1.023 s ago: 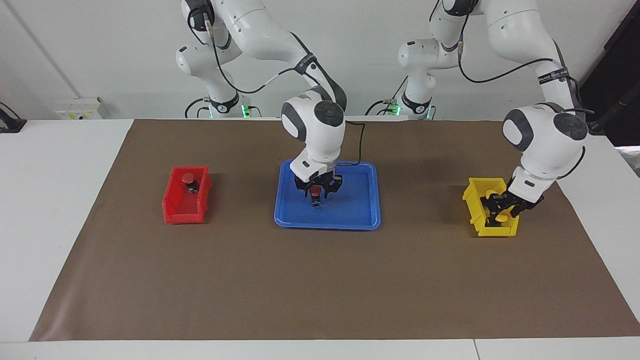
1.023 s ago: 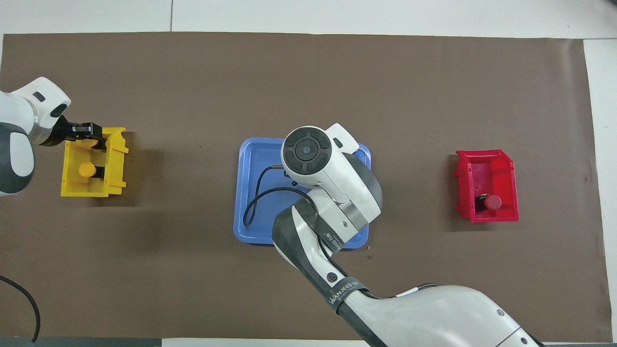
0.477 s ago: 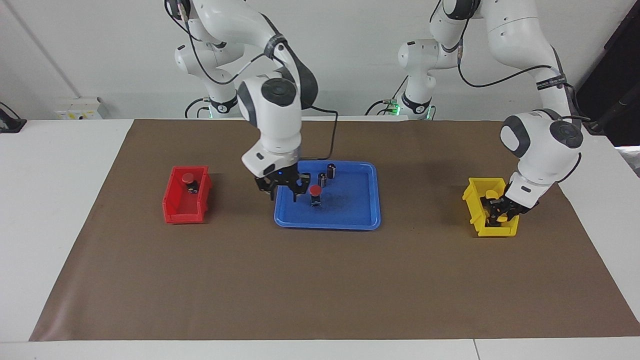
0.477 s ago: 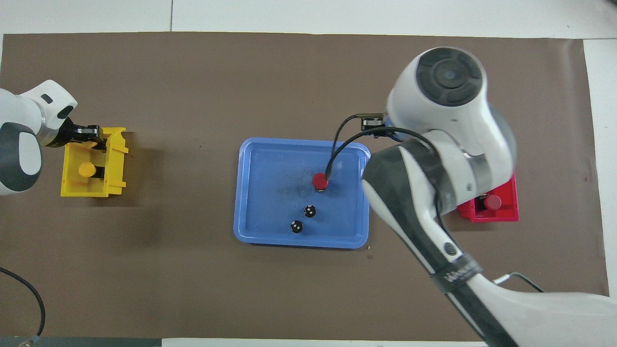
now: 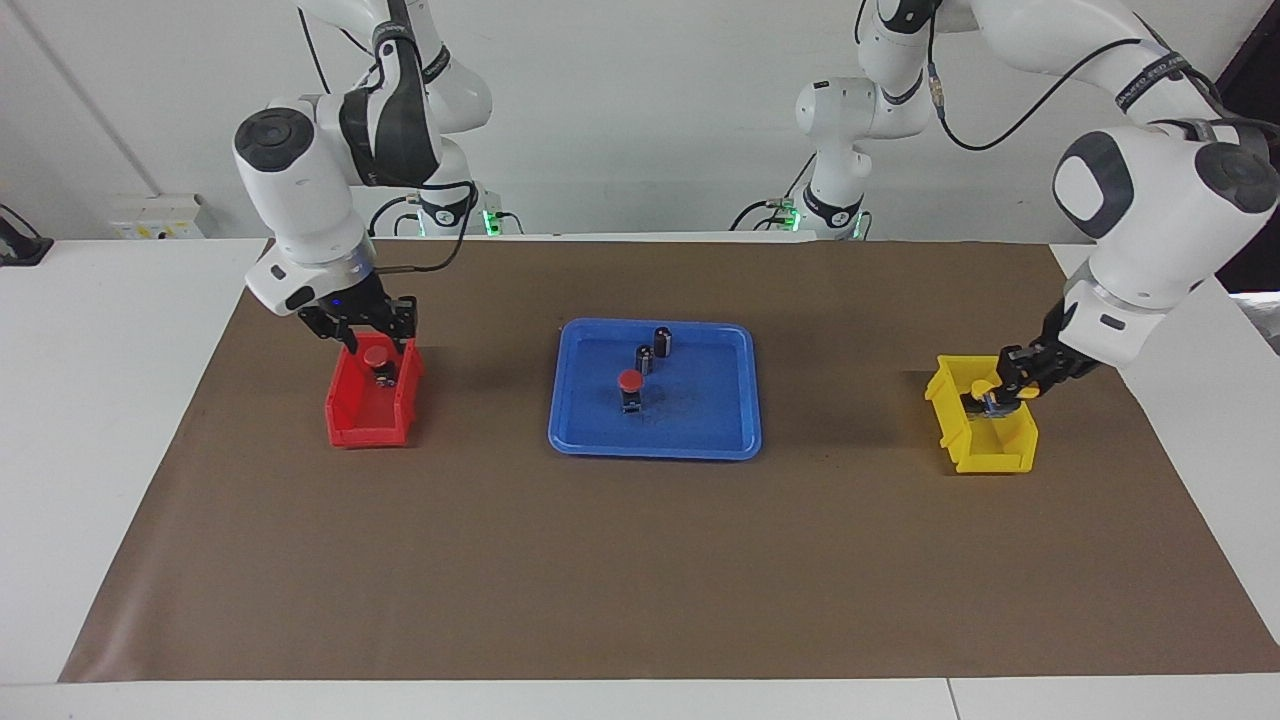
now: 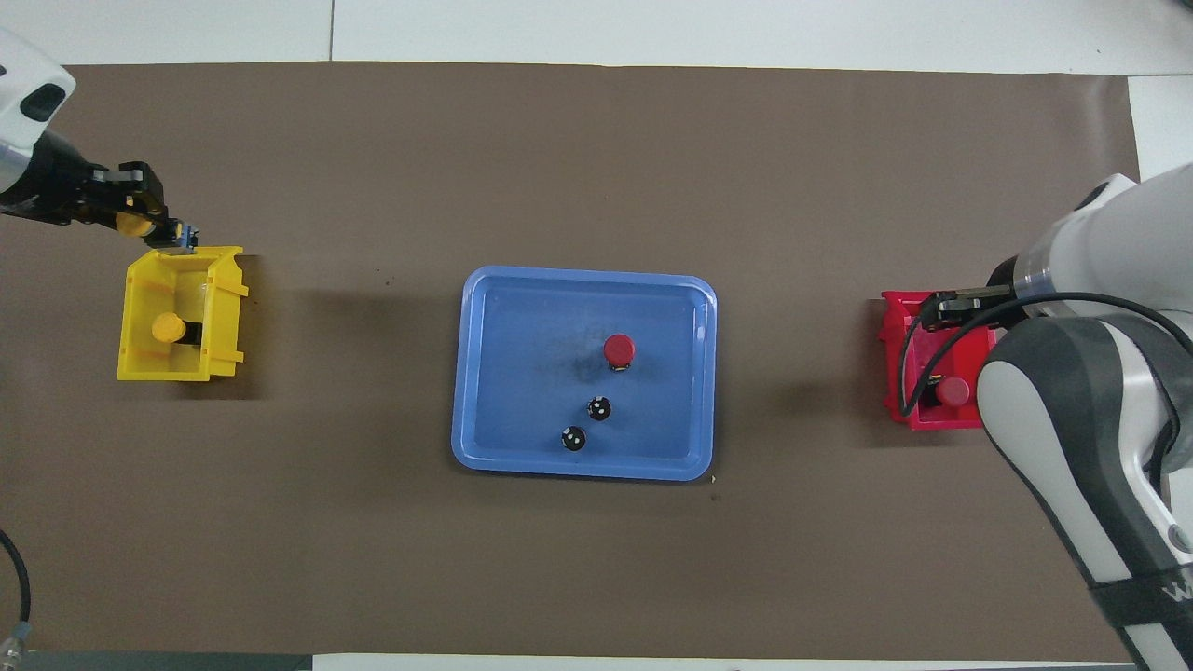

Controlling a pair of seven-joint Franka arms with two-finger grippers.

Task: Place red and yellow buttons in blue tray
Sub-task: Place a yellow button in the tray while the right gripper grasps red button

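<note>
While the left fingers (image 5: 1018, 368) were clamped together on a yellow button (image 6: 133, 224), they hung over the yellow bin (image 5: 990, 455), with the button clear of the bin's floor. A second yellow button (image 6: 168, 328) lay in that bin, below them.

Right fingers (image 5: 404, 322): apart, over the red bin (image 5: 365, 428), both well above the red-capped button (image 5: 376, 354) that sat in it. Contact with the cap had not been made (they were still well above it).

The blue tray (image 5: 655, 446) lay on the bench between the two sets of fingers, well apart from both. It held one red button (image 5: 629, 381), upright, and two dark cylinders (image 5: 663, 340) (no coloured caps, so not counted).

Judged step: one button of four delivered, the first yellow one in hand for its carry, the last red one about to be gripped.

Next move, as judged:
- Left fingers should travel to the tray, lower onto bare blue floor away from the three pieces there, then part.
- Right fingers should drop around the red cap and close squarely.
- The two arms should not crowd the tray together.
</note>
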